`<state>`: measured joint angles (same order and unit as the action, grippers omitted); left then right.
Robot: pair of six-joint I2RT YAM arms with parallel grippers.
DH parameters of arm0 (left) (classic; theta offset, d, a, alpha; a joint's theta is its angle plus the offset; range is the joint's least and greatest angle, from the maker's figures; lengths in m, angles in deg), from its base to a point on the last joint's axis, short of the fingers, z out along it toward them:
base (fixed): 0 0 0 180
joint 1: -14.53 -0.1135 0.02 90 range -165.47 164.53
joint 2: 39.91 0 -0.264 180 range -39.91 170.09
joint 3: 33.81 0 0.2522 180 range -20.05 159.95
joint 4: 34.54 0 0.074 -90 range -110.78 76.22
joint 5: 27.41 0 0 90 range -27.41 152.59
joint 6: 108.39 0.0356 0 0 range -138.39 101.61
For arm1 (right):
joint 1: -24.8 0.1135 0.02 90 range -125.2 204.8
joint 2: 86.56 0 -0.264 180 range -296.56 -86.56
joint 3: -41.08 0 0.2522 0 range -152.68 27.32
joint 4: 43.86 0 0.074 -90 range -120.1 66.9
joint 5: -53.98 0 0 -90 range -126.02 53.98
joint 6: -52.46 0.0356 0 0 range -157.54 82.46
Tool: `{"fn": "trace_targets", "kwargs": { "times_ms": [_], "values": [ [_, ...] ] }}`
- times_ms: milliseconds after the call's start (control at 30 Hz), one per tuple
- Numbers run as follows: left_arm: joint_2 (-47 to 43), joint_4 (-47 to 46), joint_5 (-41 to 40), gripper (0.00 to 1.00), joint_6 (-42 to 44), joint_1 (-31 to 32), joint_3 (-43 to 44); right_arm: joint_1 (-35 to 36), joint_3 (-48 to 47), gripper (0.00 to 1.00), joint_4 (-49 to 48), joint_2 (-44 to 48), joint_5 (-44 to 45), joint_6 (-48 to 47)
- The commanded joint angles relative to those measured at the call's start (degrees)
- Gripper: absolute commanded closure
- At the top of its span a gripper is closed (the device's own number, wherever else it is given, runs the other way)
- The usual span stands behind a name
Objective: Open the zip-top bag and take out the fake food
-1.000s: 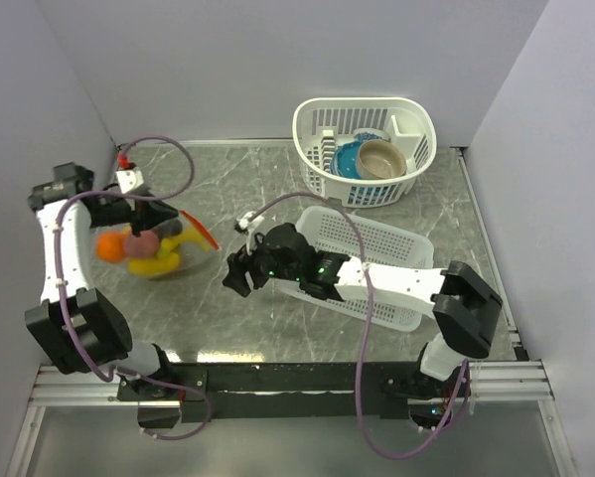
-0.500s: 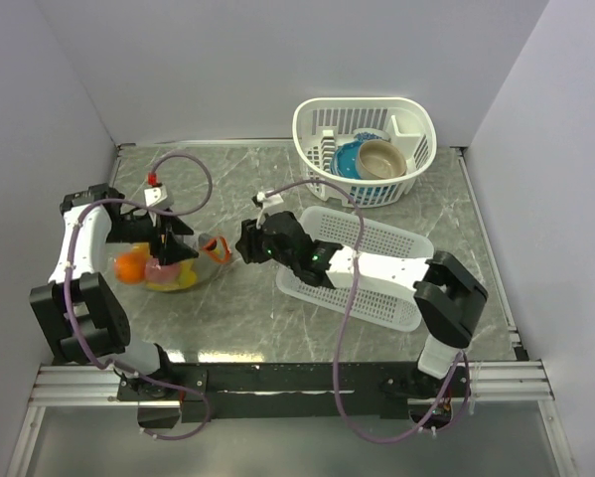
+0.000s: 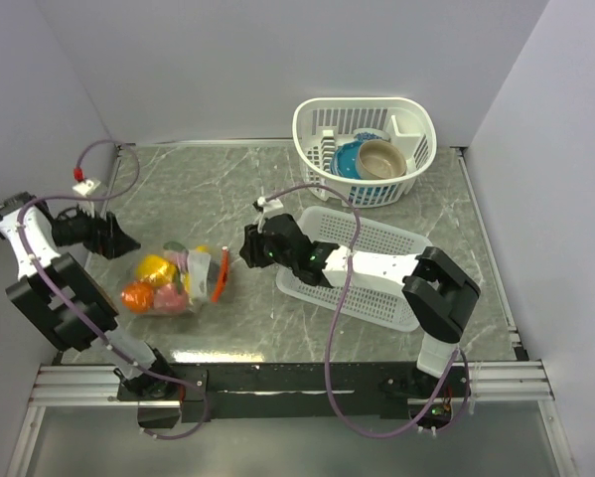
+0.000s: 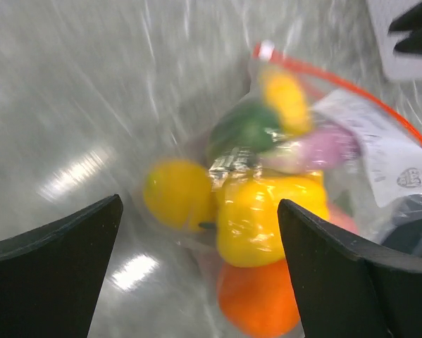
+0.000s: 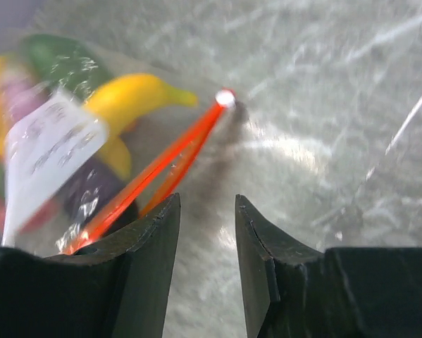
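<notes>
- The zip-top bag (image 3: 173,281) lies on the grey table (image 3: 277,189), toward the front-left corner, and nothing is holding it.
- The fake food (image 3: 156,268) is all inside the bag. From my left wrist I see a yellow blocky piece (image 4: 267,218), a round yellow one (image 4: 177,193), an orange one (image 4: 260,299), something green (image 4: 246,127) and something pink (blurred, so I can't name it).
- The zipper strip (image 3: 219,274) runs along the bag's right side, toward the middle of the table. From my right wrist its two orange lines sit close together and part slightly. I can't tell whether the mouth is sealed. A banana (image 5: 137,95) and a white label (image 5: 48,148) show through the plastic behind it.
- A flat white basket (image 3: 376,248) lies on the right half of the table, under my right arm.
- My right gripper (image 3: 244,248) is just beside the strip's far end, apart from it. Its fingers (image 5: 154,232) have only a narrow gap between them, and nothing is in it.
- My left gripper (image 3: 126,237) is by the table's left edge, a little beyond the bag and not touching it. Its jaws are spread wide and empty.
- At the far edge, right of centre, stands a taller white basket (image 3: 317,119) with a blue bowl (image 3: 352,159) and a tan bowl (image 3: 381,159) inside.
</notes>
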<state>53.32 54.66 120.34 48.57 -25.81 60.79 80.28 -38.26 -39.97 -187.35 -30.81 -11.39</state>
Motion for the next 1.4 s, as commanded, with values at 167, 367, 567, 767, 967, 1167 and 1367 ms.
{"fn": "trace_targets", "kwargs": {
  "times_ms": [167,367,567,767,967,1167,1367],
  "values": [
    [4.94,3.22,-13.37,0.01,-1.04,1.48,-14.03,-0.02,2.56,0.59,-2.44,2.7,-3.63,0.13],
    [11.35,0.77,-11.72,0.01,-0.95,5.53,-17.12,0.5,4.76,0.6,-2.52,4.2,-4.25,0.48],
    [16.97,0.59,-1.08,0.51,-6.83,15.1,-0.04,1.73,5.11,0.61,-0.95,3.85,-3.37,0.39],
    [23.56,-3.81,-3.08,0.49,-18.08,19.24,23.08,2.7,9.32,0.55,-0.41,7.27,-1.96,-2.33],
    [24.38,-3.8,-4.31,0.54,-20.2,23.28,23.62,6.47,11.62,0.42,0.2,11.93,-6.43,-6.19],
    [20.41,-7.25,-6.43,0.43,-18.63,23.99,12.95,12.8,9.43,0.26,5.73,12.99,-17.48,-11.91],
    [17.0,1.29,-8.53,0.25,-12.12,22.41,9.97,15.88,4.07,0.23,12.76,6.33,-23.14,-16.04]
  ]
}}
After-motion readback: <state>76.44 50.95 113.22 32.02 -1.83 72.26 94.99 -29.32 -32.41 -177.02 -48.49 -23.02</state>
